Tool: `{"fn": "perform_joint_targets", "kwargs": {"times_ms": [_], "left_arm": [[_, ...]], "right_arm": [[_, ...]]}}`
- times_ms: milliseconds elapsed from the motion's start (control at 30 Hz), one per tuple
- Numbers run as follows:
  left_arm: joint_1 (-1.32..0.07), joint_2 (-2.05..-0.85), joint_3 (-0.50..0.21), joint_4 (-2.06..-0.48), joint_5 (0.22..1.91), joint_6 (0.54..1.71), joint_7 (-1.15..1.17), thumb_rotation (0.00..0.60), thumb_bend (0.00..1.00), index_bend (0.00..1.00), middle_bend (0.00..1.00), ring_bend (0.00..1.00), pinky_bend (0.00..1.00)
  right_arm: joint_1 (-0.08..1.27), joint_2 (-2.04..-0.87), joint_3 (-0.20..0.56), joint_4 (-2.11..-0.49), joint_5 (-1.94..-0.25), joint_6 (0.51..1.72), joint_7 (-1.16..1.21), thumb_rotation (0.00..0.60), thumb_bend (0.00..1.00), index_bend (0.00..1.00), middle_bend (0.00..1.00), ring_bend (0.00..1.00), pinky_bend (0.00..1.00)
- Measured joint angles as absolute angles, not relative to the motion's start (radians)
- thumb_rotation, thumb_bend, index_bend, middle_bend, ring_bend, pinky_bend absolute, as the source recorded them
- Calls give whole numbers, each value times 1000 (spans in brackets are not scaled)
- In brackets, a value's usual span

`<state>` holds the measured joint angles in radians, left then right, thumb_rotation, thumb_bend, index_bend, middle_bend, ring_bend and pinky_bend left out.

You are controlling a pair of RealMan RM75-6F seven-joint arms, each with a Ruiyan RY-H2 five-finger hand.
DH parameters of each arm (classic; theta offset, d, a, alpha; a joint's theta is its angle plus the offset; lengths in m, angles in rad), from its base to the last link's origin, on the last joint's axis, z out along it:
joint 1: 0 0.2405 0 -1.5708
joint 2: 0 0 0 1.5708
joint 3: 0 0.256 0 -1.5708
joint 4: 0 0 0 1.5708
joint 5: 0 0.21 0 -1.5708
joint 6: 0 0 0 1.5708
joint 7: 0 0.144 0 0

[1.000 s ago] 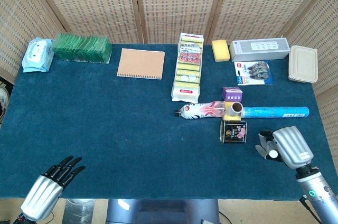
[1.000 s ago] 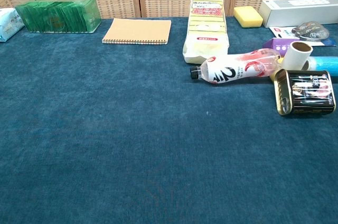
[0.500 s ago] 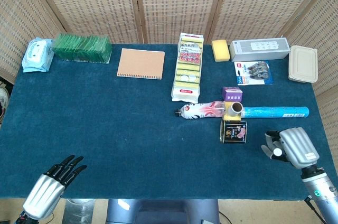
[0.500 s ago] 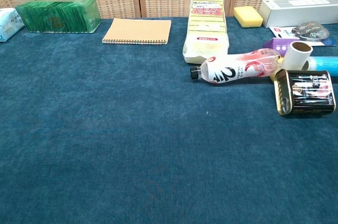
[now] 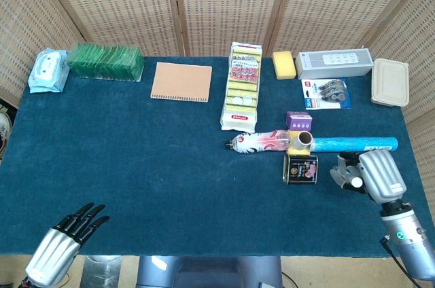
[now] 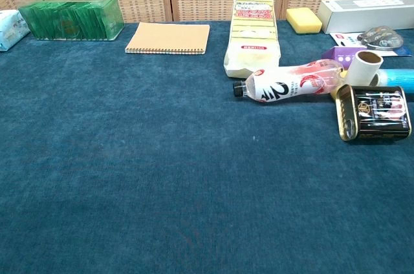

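Poised just right of the black tin (image 5: 300, 169) on the table (image 5: 136, 166), right hand (image 5: 367, 174), fingers curled, holding a clear and white object, risking nudging the tin into the lying bottle (image 5: 258, 142).

Your right hand (image 5: 368, 175) sits just right of the tin (image 5: 300, 169); behind the tin lie the bottle (image 5: 259, 141) and the tube (image 5: 353, 143), end to end. Your left hand (image 5: 63, 242) hangs at the table's (image 5: 136, 166) near left corner
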<state>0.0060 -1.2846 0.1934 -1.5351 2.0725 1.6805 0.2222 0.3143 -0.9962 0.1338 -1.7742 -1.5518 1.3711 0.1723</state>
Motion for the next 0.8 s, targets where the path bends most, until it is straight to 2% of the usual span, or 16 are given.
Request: {"fn": "perform_joint_targets", "kwargs": {"times_ms": [333, 633, 800], "left_arm": [[-18, -1348, 174, -1511, 2007, 1577, 241, 600, 281, 221, 178, 158, 406], [-9, -1398, 183, -1479, 2018, 1589, 276, 600, 281, 220, 178, 158, 406], [-3, -1403, 191, -1475, 2023, 1597, 285, 600, 281, 221, 177, 158, 406]], "right_arm": [[405, -998, 210, -1824, -1416, 1245, 186, 600, 475, 913, 1000, 1000, 1000], [501, -1047, 289, -1812, -1249, 1142, 141, 600, 475, 913, 1000, 1000, 1000], [526, -1076, 305, -1786, -1213, 1126, 114, 600, 475, 913, 1000, 1000, 1000]]}}
